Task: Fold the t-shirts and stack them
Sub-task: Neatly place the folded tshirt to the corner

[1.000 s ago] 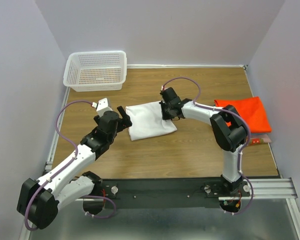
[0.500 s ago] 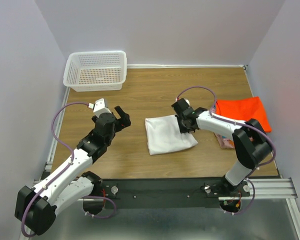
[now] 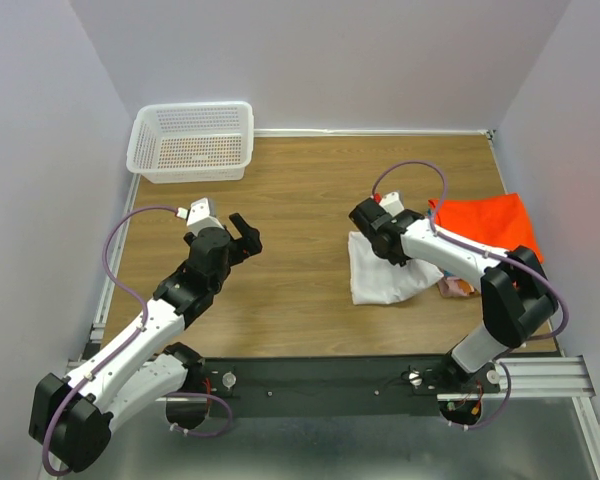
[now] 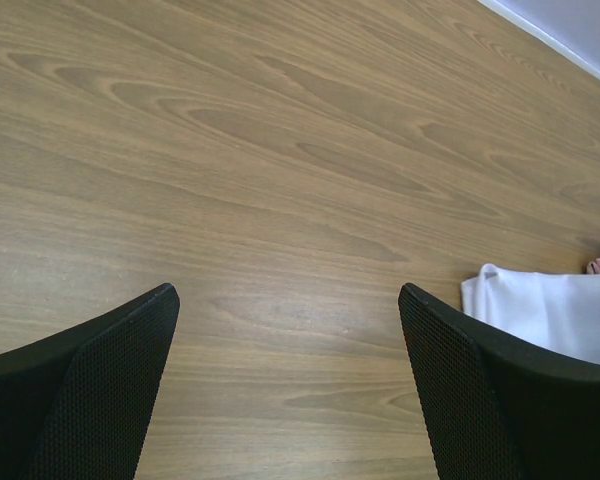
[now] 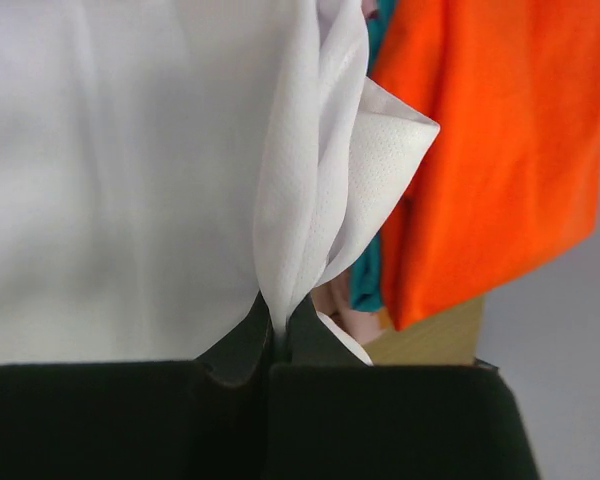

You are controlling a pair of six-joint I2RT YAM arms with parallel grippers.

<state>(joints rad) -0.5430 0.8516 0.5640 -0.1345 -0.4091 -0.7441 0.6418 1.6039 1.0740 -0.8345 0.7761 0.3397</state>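
Beside the orange-red shirt [image 3: 490, 225], right claw [image 5: 277, 325] clenched on the white t-shirt [image 3: 375, 282]; left claw [image 4: 288, 295] spread wide, empty.

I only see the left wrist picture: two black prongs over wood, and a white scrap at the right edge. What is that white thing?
Observer: A folded white t-shirt; the right pincer is shut on its edge.
Visitor: Is anything lying next to it?
Observer: Yes, an orange-red t-shirt lies just to its right.
Visitor: Is there anything else on the wood that I'm missing?
Observer: A white mesh basket sits in the far-left corner.
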